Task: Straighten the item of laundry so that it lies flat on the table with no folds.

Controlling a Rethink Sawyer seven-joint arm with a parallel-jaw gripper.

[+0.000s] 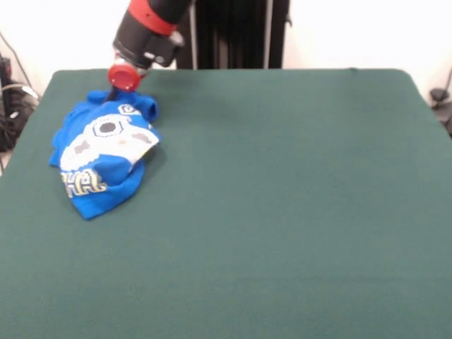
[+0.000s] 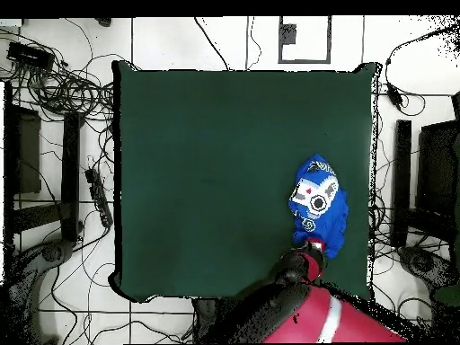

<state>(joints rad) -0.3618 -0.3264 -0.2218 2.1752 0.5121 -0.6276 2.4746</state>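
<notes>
The shirt (image 1: 104,153) lies bunched near the table's (image 1: 282,212) far-left corner, long axis running far to near. The gripper (image 1: 113,94) touches its far end; grip unclear.

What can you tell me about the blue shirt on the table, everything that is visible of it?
The shirt is bright blue cloth with a white pixel-style graphic and pale block letters. It is bunched up with folds, not flat, and one edge is turned over. It lies on the green table near the robot's side, close to one side edge. The gripper is at its far edge and touches it.
</notes>
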